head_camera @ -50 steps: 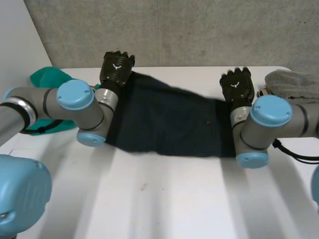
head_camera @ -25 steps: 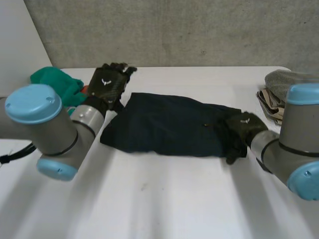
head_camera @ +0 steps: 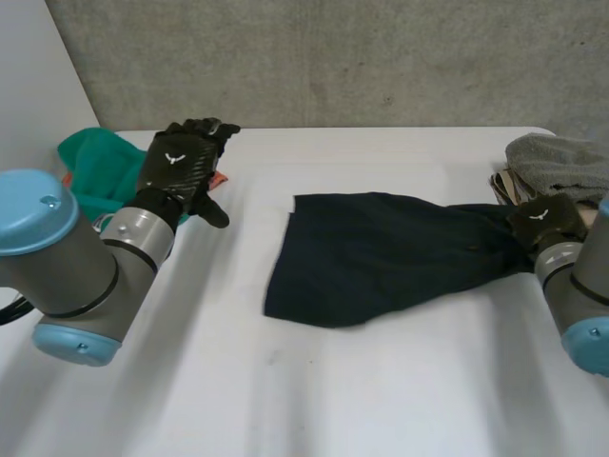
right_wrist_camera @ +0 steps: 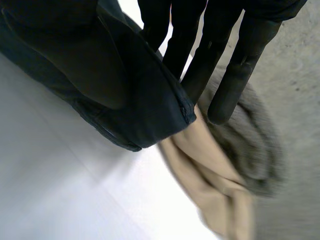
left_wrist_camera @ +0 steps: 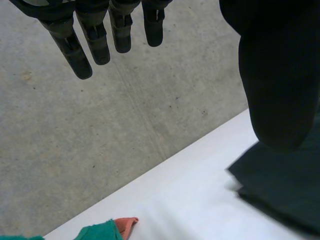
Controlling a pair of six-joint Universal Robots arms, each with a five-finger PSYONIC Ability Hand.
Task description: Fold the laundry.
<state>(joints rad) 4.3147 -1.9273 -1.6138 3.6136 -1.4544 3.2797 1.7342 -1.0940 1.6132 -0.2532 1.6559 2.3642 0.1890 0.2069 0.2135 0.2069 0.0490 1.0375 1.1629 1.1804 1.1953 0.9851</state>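
Cloth, dark navy [head_camera: 381, 252], lies across the middle-right of the white table [head_camera: 314, 381]. Its left end is spread flat and broad, and its right end is gathered into a narrow bunch. That bunched end is in the right hand [head_camera: 544, 221] at the table's right side. In the right wrist view the dark fabric [right_wrist_camera: 145, 100] passes between the thumb and the fingers [right_wrist_camera: 225, 45]. The fingers run nearly straight along one side of it while the thumb presses from the other, so the hand is pinching the cloth.

Just beyond the right hand are two more garments, touching each other: a grey one [head_camera: 557, 162] with a beige one [head_camera: 504, 186] tucked against it. The wrist view shows the beige fabric [right_wrist_camera: 215, 190] right beside the pinched end and the grey one [right_wrist_camera: 250, 150] at the fingertips.

The left hand [head_camera: 181, 167] is well apart from the navy cloth, raised near the table's far left corner. Its fingers [left_wrist_camera: 95, 40] are straight and a little spread, with the thumb held out to the side, and it holds nothing. In the left wrist view the edge of the dark cloth [left_wrist_camera: 285, 185] lies on the table under the thumb.

Beside this hand sits a crumpled teal cloth [head_camera: 95, 171] (a small orange-red scrap [left_wrist_camera: 125, 223] lies against it). A grey concrete wall [head_camera: 333, 57] stands behind the table.
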